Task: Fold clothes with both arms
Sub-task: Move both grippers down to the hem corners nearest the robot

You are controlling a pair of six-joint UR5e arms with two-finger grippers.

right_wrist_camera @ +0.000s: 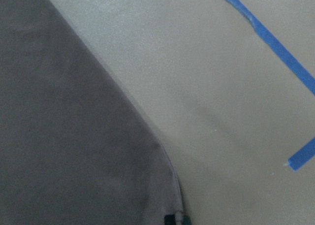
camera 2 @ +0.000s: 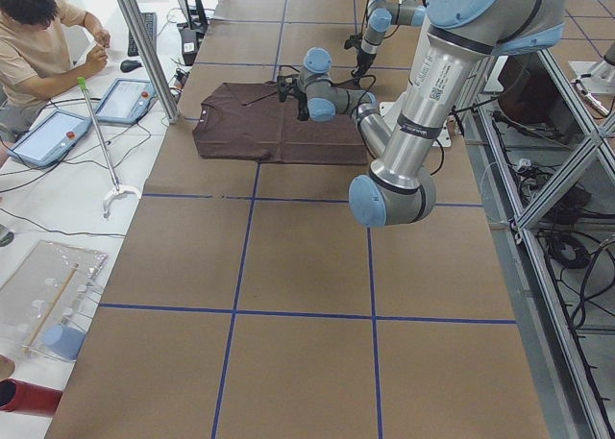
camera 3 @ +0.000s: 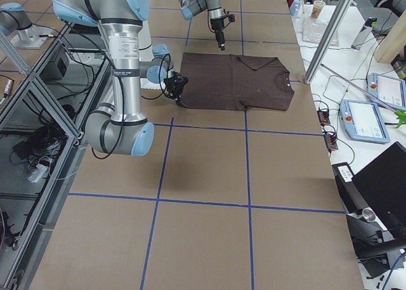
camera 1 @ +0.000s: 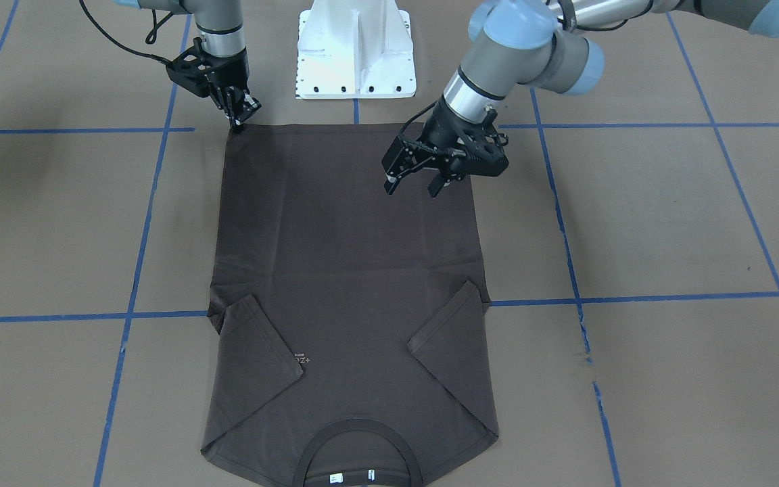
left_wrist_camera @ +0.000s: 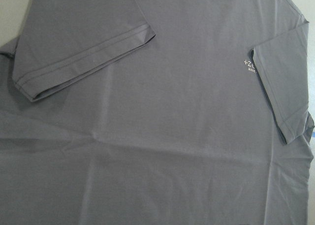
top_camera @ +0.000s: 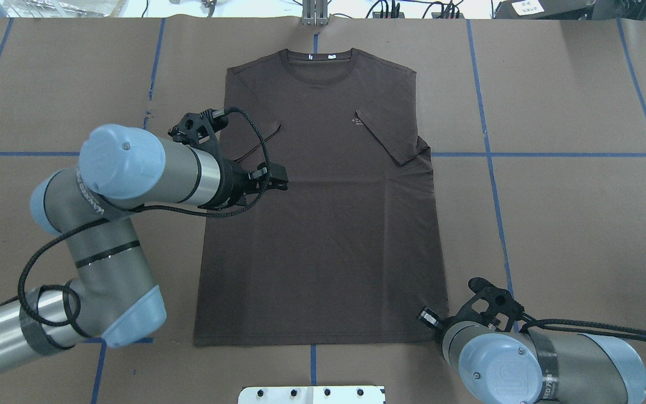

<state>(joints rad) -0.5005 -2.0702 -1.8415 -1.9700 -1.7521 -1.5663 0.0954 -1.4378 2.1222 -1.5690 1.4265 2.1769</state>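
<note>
Left arm [top_camera: 183, 177], right arm [top_camera: 575, 365]: silver-grey tubes, light blue caps [top_camera: 121, 163], black cables [top_camera: 255, 128], white base pedestal [camera 1: 356, 61]

**One shirt, two arms, two claws**

One T-shirt [camera 1: 349, 270] lies on one desk [camera 1: 667, 223]. It has two sleeves [camera 1: 254, 352], one collar [camera 1: 356, 427], one logo [camera 1: 301, 360] and two neck labels [camera 1: 335, 478].

There are two arms, each with one claw. The left claw [camera 1: 413, 188] is spread above the shirt, and the right claw [camera 1: 237, 122] is closed on a hem corner.

One pedestal [camera 1: 356, 54] stands between the claws. One person [camera 2: 38, 50] sits well beyond the left claw.
</note>
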